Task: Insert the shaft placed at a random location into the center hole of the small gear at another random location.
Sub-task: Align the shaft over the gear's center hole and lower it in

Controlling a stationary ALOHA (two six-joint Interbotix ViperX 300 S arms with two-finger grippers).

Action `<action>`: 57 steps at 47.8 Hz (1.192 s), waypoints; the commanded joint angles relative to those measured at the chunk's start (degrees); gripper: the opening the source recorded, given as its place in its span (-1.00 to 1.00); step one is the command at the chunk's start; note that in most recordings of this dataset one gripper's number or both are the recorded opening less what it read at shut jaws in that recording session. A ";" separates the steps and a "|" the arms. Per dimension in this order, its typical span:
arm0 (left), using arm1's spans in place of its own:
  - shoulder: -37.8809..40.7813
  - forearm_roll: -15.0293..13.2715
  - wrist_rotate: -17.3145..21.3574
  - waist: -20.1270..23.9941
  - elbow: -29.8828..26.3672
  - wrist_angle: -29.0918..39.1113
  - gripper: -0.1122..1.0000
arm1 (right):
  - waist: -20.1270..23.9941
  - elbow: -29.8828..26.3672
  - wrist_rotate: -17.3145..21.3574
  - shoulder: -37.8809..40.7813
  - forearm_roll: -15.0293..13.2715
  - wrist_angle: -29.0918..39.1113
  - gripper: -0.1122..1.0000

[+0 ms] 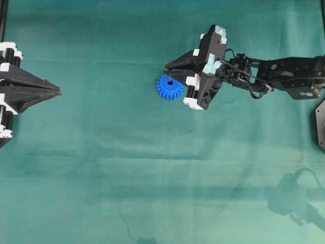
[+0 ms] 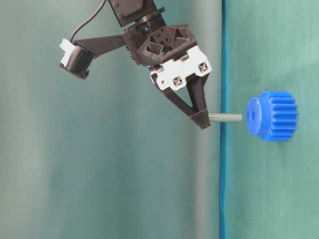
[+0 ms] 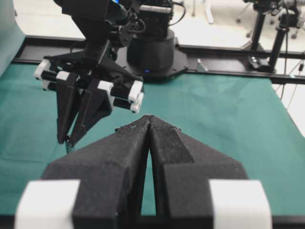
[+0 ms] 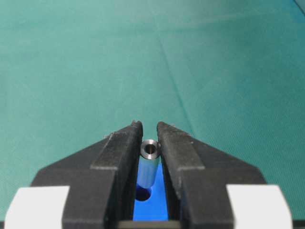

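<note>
The shaft (image 2: 225, 118) is clamped at one end between the tips of the right pincer (image 2: 202, 119), its free end pointing at the small gear (image 2: 272, 115) and stopping just short of the hub face; the two are near but apart. In the right wrist view we look along the shaft (image 4: 150, 160), whose shiny round end sits between the two black fingers (image 4: 116, 155), with blue gear (image 4: 148, 205) and the dark center hole (image 4: 143, 194) visible directly beyond it. We judge that gripping by the far end leaves most of the pin's length free to enter the hole.

In the overhead view the gear (image 1: 169, 87) lies flat on the green desk (image 1: 101, 152), hub upward, with the right pincer (image 1: 167, 66) reaching over its upper edge. We judge the step in hand to be the final alignment before descent; pin and hole look nearly coaxial in the table-level view, though a slight offset cannot be excluded.

The left pincer (image 1: 59, 91) is held still in the air at the left edge of the overhead view, well apart from the gear, its fingers pressed together on nothing, as the left wrist view (image 3: 149, 119) confirms.
</note>
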 commanded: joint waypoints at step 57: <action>0.26 -0.09 -0.09 0.09 -0.53 -0.18 -0.81 | 0.53 -0.79 0.09 5.89 0.88 -2.64 -0.56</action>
